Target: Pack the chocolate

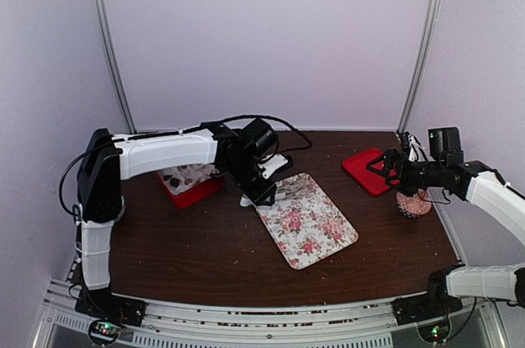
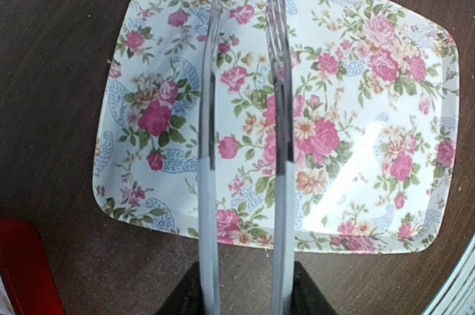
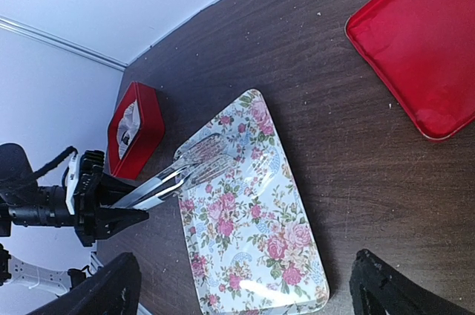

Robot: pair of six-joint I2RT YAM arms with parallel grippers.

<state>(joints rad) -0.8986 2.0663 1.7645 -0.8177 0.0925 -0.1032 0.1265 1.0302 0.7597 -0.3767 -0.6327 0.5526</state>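
Observation:
My left gripper [image 1: 261,190] [image 2: 245,291] is shut on the handle end of metal tongs [image 2: 276,107]. The tong arms stand apart with nothing between them, hovering over the far-left end of a rose-printed tray [image 1: 310,222] [image 2: 356,144] with nothing on it. The tongs also show in the right wrist view [image 3: 189,170]. A red box [image 1: 190,185] [image 3: 133,131] left of the tray holds white paper with dark specks; I cannot make out single chocolate lumps. My right gripper [image 1: 384,169] [image 3: 249,289] is open and empty, high above the table at the right.
A red lid [image 1: 367,169] [image 3: 415,55] lies flat at the back right, under my right gripper. A round patterned object [image 1: 413,203] sits beside it under the right arm. Crumbs dot the dark wooden table [image 1: 205,249].

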